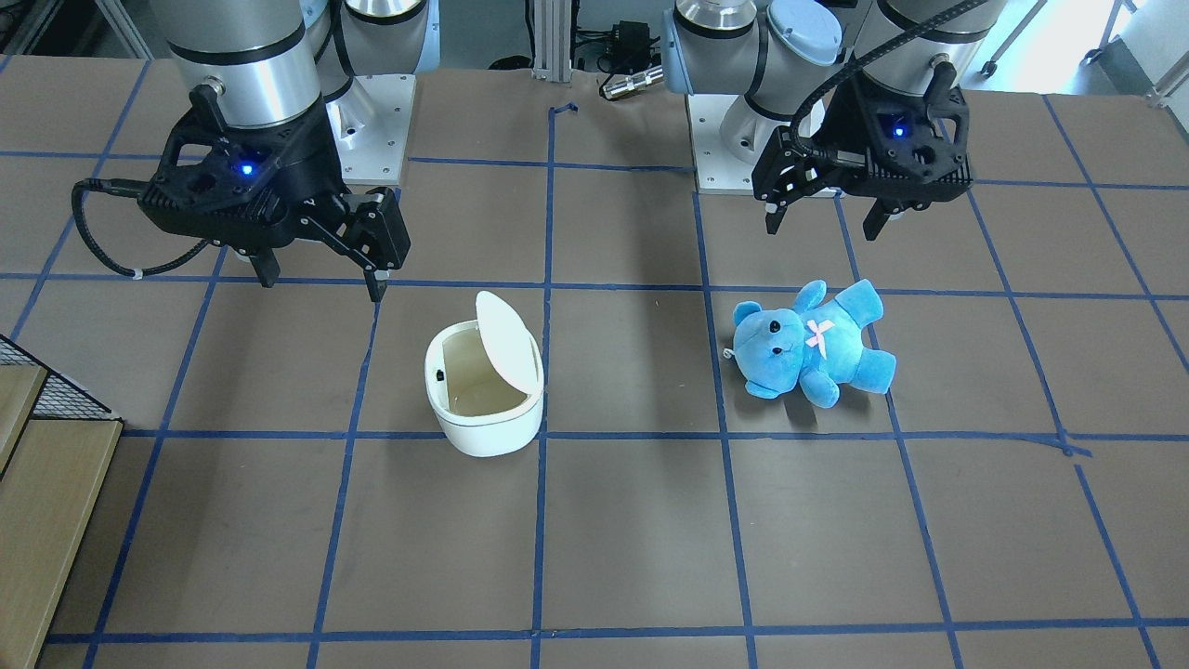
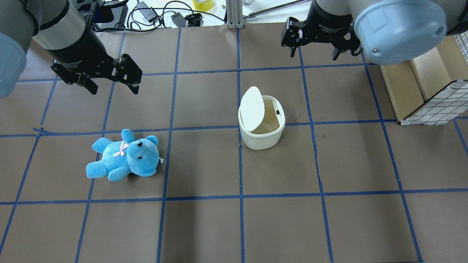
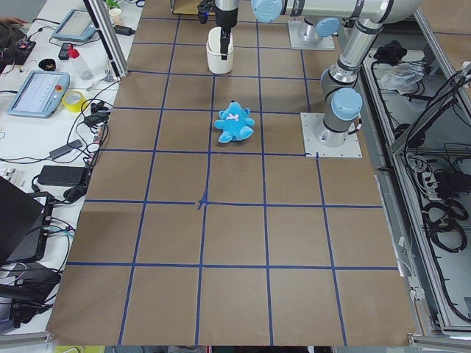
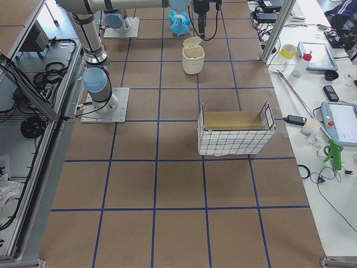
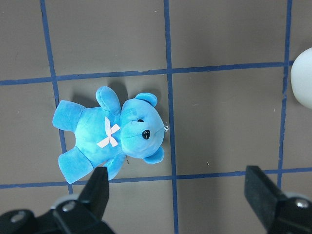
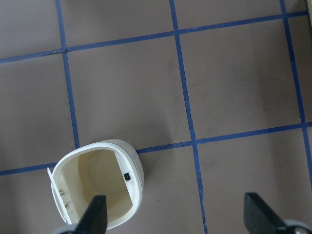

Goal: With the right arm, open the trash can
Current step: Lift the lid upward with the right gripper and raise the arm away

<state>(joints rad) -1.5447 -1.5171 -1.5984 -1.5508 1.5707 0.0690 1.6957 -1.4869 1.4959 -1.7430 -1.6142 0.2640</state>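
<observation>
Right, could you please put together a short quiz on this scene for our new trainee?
1. True or false: the lid of the trash can is flipped up, so the inside shows.
2. Where does the blue teddy bear lie? A) inside the can; B) on the table, apart from the can; C) on top of the can.
3. Fill in the gap: the right pincer and the left pincer are both ____ and hold nothing.

Key: 1 true; 2 B; 3 open.
</observation>
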